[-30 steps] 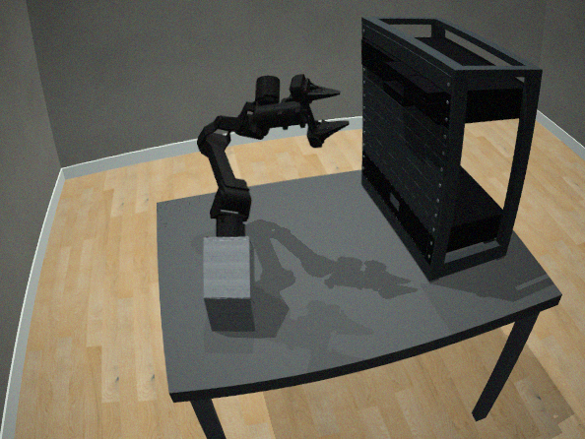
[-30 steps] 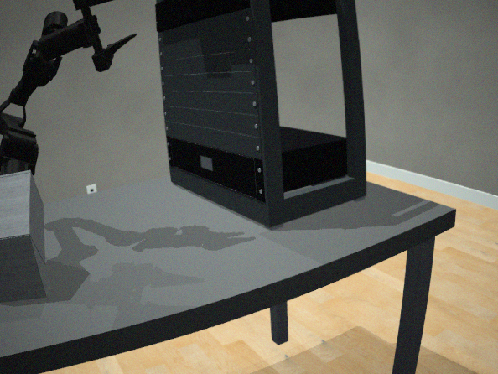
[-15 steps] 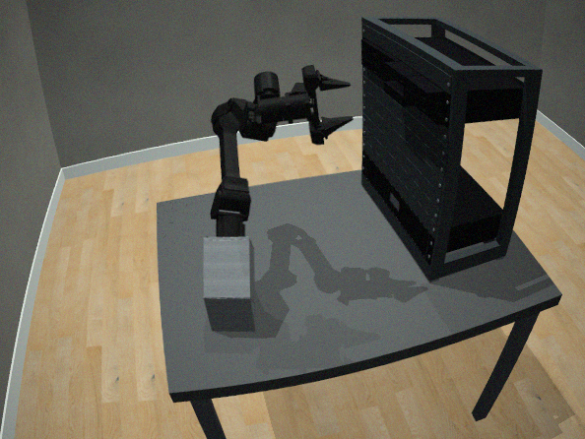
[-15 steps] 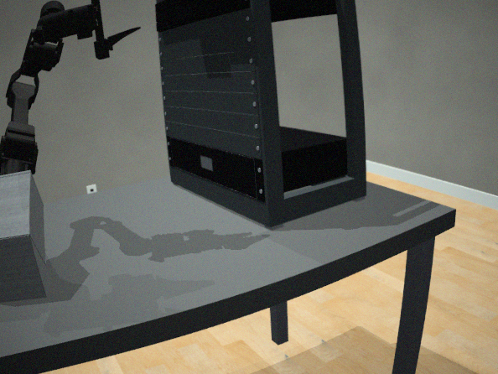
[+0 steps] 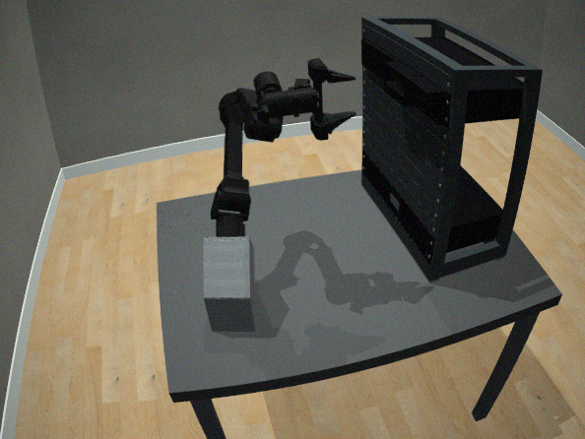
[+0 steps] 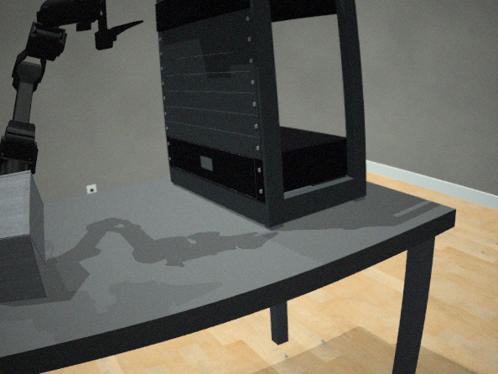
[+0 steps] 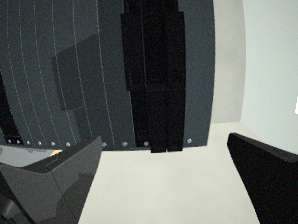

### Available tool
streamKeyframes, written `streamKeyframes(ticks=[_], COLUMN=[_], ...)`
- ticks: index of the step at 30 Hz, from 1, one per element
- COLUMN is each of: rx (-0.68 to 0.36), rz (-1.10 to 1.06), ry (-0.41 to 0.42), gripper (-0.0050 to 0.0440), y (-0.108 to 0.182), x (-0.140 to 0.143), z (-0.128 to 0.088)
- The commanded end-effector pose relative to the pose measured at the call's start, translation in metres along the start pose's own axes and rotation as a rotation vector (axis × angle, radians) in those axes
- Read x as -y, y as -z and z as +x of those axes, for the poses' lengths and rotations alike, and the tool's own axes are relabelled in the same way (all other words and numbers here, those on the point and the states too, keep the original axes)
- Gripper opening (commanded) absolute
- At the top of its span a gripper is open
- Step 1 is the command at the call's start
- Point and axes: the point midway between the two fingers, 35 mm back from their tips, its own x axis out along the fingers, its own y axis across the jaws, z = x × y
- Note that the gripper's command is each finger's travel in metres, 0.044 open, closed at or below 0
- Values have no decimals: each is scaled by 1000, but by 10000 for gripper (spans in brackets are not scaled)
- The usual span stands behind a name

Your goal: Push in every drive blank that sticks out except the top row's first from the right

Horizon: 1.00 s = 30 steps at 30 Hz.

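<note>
rack (image 5: 445, 162) stands upright on the far end of the table (image 5: 315, 340) from the arm's base, straight ahead of the gripper (image 5: 345, 95), front face toward it. the face is dark w/ thin horizontal lines and a column of screws down each post. individual blanks are hard to tell apart; in the wrist view one black strip (image 7: 156, 76) on the face looks raised vs the grey panels beside it, dead ahead between the fingers. can't tell which row/col it is.

gripper is spread wide, nothing in it. one finger (image 5: 340, 76) sits above the other, both tips aimed at the rack's upper front, near it but not touching. in the exterior view only the lower finger (image 6: 119, 29) shows, level w/ the rack's upper part, a gap between tip and post.

behind the gripper the arm (image 5: 233, 148) rises from a grey block (image 5: 227, 268) near the table's opposite edge, elbow bent, forearm about level. its shadow lies on the table below the gripper. wood floor (image 5: 98, 246) and grey walls around.
</note>
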Motion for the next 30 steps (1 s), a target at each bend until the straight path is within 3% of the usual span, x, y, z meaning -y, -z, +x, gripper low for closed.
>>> streamKeyframes(ticks=[1, 30], rx=[45, 57], rz=[-17, -25], ry=[-14, -25], gripper=[440, 440], y=[-1, 0], x=[7, 8], z=[3, 3])
